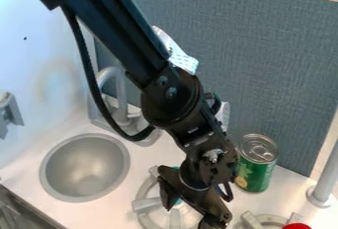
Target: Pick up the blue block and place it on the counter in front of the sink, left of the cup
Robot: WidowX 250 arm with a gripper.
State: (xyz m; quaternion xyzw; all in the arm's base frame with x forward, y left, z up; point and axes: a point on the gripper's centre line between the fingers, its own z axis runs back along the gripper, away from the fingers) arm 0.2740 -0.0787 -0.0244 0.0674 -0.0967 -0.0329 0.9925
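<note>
A: Surface and room first, largest down.
B: Blue-gray divider panel (284,50) across the upper and right background; pale wall (39,25) at upper left. White countertop (99,215) below both, its dark front edge slanting through the lower left corner.
A: Arm?
B: Black robot arm (125,30), from upper left down to lower center, in front of the panel and the gray faucet (109,82).
A: Fixtures?
B: Round gray sink (86,166), left of center. Toy stove burner (145,191), bottom center, a band of countertop between the two. Gray post (324,181) at the right edge.
A: Gripper state?
B: Gripper (190,216) at bottom center, over the burner. Fingers spread apart; no held object made out. Contact with the burner: cannot tell.
A: Smaller items?
B: Green metal can (256,166), upright, right of the gripper, near the panel's foot; countertop runs from it to the post. Second burner (249,220) at lower right, red object (297,226) beside it, cut by the frame.
</note>
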